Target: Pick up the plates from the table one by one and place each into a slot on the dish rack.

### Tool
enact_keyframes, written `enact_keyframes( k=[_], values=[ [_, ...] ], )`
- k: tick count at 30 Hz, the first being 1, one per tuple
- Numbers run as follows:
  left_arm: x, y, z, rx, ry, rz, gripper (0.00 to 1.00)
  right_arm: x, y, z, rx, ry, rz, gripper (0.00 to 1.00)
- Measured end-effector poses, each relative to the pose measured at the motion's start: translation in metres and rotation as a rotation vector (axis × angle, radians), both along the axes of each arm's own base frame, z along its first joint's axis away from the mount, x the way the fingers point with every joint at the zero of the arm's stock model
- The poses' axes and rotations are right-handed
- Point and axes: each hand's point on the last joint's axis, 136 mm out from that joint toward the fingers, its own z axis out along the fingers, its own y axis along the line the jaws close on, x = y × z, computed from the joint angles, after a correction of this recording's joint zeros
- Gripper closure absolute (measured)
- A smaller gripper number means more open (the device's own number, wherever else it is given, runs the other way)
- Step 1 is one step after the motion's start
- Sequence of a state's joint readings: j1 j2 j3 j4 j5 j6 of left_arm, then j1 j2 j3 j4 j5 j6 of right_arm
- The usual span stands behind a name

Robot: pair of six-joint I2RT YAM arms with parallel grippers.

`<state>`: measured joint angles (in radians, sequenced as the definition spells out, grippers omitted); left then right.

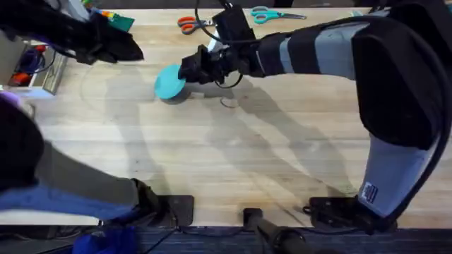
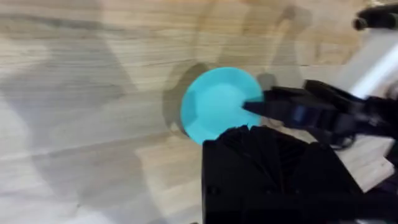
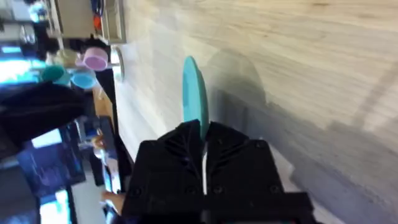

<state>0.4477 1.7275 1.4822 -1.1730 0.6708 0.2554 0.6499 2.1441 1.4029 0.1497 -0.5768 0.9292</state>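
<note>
My right gripper (image 1: 186,71) reaches across the table (image 1: 233,162) to the far middle and is shut on the rim of the turquoise plate (image 1: 169,81). The plate is tilted and lifted a little, with its shadow right under it. In the right wrist view the plate (image 3: 193,93) stands edge-on between my fingers (image 3: 180,149). The left wrist view looks down on the plate (image 2: 214,102) with the right gripper (image 2: 256,107) clamped on its side. My left gripper (image 1: 133,51) hangs to the left of the plate; its fingers (image 2: 249,162) look pressed together and hold nothing. The dish rack is out of view.
Orange scissors (image 1: 188,25) and teal scissors (image 1: 268,14) lie at the far edge. A green item (image 1: 120,21) and a metal holder with red and blue things (image 1: 35,67) sit far left. Bare wood spreads across the near half.
</note>
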Motion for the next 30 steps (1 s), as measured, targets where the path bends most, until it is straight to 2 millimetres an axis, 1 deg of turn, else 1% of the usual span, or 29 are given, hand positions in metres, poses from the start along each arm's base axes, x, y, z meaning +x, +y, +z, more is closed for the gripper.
enact_keyframes(
  k=[4,8,11,13,17,21,24,30],
  values=[
    [-0.017,-0.008,0.041,0.046,-0.087,-0.008,0.960,0.001,-0.007,-0.002,-0.013,-0.042,0.048,0.970],
    [-0.034,-0.016,0.073,0.087,-0.166,-0.013,0.960,0.006,-0.027,-0.006,-0.057,-0.073,0.074,0.971],
    [-0.046,-0.022,0.091,0.110,-0.211,-0.014,0.960,0.009,-0.045,0.001,-0.093,-0.106,0.091,0.971],
    [-0.054,-0.025,0.101,0.124,-0.237,-0.016,0.961,0.011,-0.058,0.009,-0.124,-0.140,0.101,0.971],
    [-0.066,-0.031,0.110,0.134,-0.250,-0.018,0.961,0.014,-0.084,0.031,-0.195,-0.233,0.117,0.972],
    [-0.075,-0.041,0.111,0.135,-0.233,-0.045,0.961,0.017,-0.109,0.053,-0.275,-0.339,0.127,0.972],
    [-0.081,-0.053,0.110,0.140,-0.218,-0.087,0.961,0.019,-0.129,0.069,-0.345,-0.414,0.126,0.972],
    [-0.093,-0.087,0.112,0.167,-0.225,-0.211,0.961,0.018,-0.170,0.106,-0.484,-0.553,0.114,0.972]
  ],
)
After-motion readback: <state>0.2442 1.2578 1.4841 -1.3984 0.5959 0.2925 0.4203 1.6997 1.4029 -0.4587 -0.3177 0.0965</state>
